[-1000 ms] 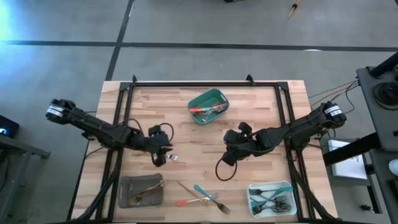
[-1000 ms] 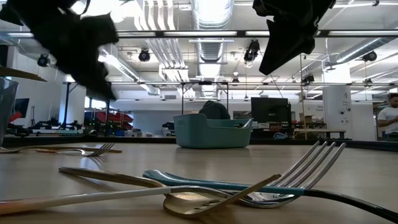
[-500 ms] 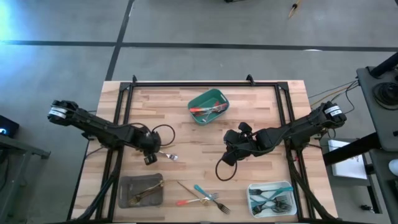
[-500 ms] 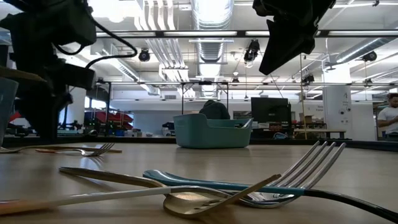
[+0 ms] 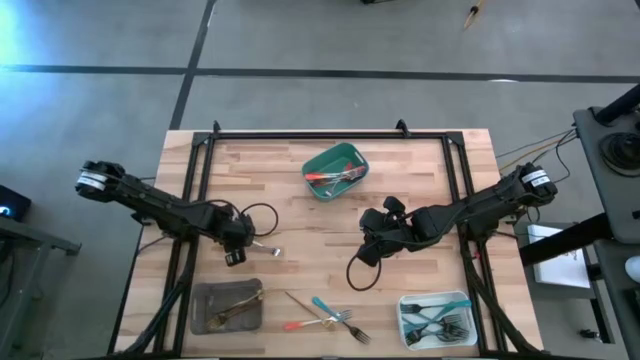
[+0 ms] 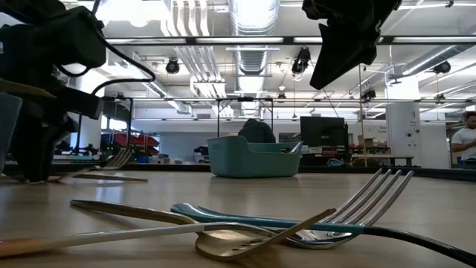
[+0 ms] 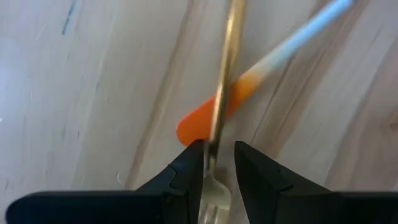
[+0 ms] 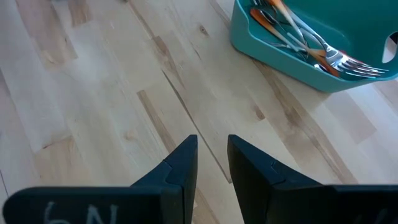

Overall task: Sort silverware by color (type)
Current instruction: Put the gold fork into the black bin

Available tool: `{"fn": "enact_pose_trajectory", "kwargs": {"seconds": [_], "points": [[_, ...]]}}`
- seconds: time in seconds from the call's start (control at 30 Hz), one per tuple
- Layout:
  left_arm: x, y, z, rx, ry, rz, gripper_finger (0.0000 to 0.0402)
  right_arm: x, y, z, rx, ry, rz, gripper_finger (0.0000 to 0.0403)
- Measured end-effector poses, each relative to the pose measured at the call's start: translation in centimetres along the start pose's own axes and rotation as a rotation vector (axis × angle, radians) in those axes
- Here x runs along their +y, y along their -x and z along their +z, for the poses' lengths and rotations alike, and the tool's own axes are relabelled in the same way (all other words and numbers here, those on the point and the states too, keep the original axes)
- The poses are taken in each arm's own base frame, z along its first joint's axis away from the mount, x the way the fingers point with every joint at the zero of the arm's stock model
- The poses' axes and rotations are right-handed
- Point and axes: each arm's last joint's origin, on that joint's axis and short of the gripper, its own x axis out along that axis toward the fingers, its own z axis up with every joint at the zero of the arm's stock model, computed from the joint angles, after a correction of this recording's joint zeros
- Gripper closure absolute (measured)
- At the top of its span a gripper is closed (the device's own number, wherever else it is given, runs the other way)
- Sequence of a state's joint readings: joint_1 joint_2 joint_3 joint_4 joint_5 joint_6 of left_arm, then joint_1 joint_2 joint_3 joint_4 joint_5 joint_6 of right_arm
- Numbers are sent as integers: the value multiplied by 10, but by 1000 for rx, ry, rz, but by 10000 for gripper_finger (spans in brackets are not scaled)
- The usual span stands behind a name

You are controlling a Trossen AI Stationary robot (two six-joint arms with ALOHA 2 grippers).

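A slim gold utensil (image 7: 225,93) lies, not yet gripped, between the narrowly parted fingers of the left end effector (image 7: 219,163), its gold shaft running forward and crossing over a red-orange-handled piece (image 7: 249,93) that lies flat on the counter (image 5: 300,200). In the high view this end effector (image 5: 238,252) is low over the counter's left half, just above the grey tray (image 5: 226,306), where gold pieces already lie. The step in hand is judged to be the lining up to grasp a gold piece; next, closing the fingers on it and lifting it would be called for (the red-orange piece beneath should not be dragged along). The right end effector (image 8: 211,163) is held nearly closed on nothing, above the counter's middle, with the green tray (image 8: 311,43) of red-orange pieces ahead of it. A loose pile of mixed silverware (image 5: 327,315) is left at the near edge, and teal-handled pieces are gathered in the white tray (image 5: 436,318).
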State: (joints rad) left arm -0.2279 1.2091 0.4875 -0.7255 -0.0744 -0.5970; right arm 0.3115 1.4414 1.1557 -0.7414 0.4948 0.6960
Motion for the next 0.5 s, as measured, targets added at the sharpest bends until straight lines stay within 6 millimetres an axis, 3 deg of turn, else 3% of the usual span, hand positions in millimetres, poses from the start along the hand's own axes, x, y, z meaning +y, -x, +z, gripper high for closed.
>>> {"fn": "enact_pose_trajectory", "kwargs": {"seconds": [0.37, 0.5], "points": [[4, -9, -6, 7, 35, 6, 328, 0, 0, 0, 0, 0, 0, 321], [1, -3, -1, -2, 42, -4, 362, 0, 0, 0, 0, 0, 0, 321]]}}
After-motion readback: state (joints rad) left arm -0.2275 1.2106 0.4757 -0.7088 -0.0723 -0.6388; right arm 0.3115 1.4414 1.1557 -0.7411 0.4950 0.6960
